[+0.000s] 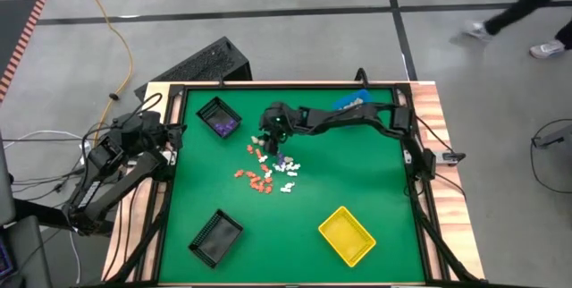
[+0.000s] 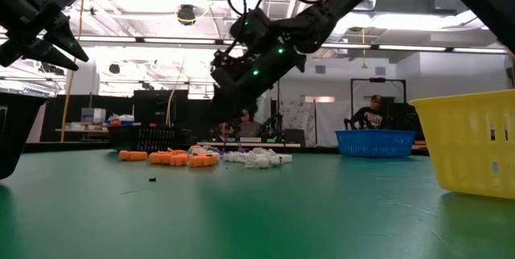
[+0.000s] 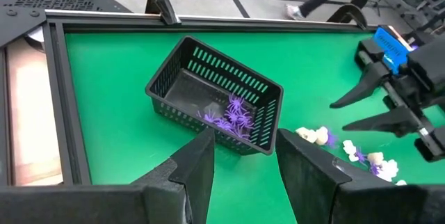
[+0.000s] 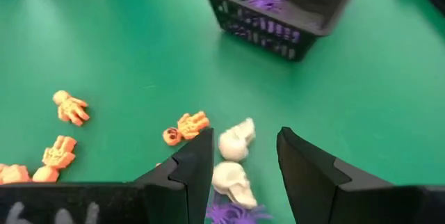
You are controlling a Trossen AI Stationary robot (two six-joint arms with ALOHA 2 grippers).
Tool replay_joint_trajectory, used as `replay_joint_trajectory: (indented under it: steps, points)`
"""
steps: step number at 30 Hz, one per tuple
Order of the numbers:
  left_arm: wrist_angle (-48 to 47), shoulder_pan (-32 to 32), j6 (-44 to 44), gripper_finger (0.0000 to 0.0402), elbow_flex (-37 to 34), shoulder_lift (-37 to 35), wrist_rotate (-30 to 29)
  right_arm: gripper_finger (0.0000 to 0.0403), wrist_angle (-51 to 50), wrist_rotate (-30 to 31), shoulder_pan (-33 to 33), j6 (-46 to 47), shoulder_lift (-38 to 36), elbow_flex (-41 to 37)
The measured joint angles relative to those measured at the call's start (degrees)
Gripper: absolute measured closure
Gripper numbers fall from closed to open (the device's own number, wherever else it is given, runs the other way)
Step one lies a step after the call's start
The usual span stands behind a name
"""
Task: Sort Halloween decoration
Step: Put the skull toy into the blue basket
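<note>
**Right gripper open over the skulls, purple pieces just beneath**

Your right gripper (image 4: 243,158) hangs over the mid-table scatter with its jaws spread and nothing held. In its wrist view, 2 beige skulls (image 4: 234,161) lie in line between the fingers, 1 past the other along the direction the fingers point, but the fingers are still too high for closing now to catch a skull. A purple spider (image 4: 236,215) lies at the near edge, closer to the wrist than the skulls; whether it sits inside the jaw gap is hard to tell.

Orange skeleton figures (image 4: 186,126) lie just outside one finger, more of them farther off. From above, the Halloween decoration pile (image 1: 268,170) sits at the table's centre, orange pieces on the left arm's side, white ones (image 1: 288,177) on the right arm's side.

The black bin with purple spiders (image 1: 218,117) stands beyond the pile, toward the far left corner. A second black bin (image 1: 214,235) and the yellow bin (image 1: 346,234) sit at the near edge; a blue bin (image 1: 350,103) is at the far edge.

Your left gripper (image 3: 243,158) waits at the left table edge, jaws parted and empty, aimed at the spider bin. The right arm is plainly nearer the pile.

A person walks past beyond the table.
</note>
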Motion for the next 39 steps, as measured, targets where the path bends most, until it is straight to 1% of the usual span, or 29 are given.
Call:
replay_joint_trajectory:
  steps: [4,8,12,21,25,28,33,39]
  points:
    - [0.0,0.0,0.0,0.0258,0.0,0.0,0.0,0.0221,-0.1,-1.2,0.3,-0.4,2.0,0.8]
    - [0.0,0.0,0.0,0.0258,0.0,0.0,0.0,0.0222,-3.4,-1.4,0.3,-0.7,2.9,0.7]
    - [0.0,0.0,0.0,0.0258,0.0,0.0,0.0,0.0223,-0.8,-1.4,0.3,-2.6,3.4,0.8]
    - [0.0,0.0,0.0,0.0258,0.0,0.0,0.0,0.0223,-0.6,-1.3,0.6,-0.6,7.1,0.9]
    - [-0.2,0.0,0.0,0.0258,0.0,0.0,0.0,0.0226,-1.0,-1.0,0.7,1.0,7.3,0.9]
    - [-0.3,0.0,0.0,0.0258,0.0,0.0,-0.2,0.0240,-1.2,-1.0,0.5,1.5,7.3,0.9]
    - [-0.3,0.0,-0.1,0.0258,0.0,0.0,-0.3,0.0283,-2.6,-0.9,0.2,5.1,7.4,0.9]
    - [-0.4,0.0,-0.1,0.0258,0.0,0.0,-0.5,0.0287,-2.9,-1.0,0.3,5.3,7.0,0.9]
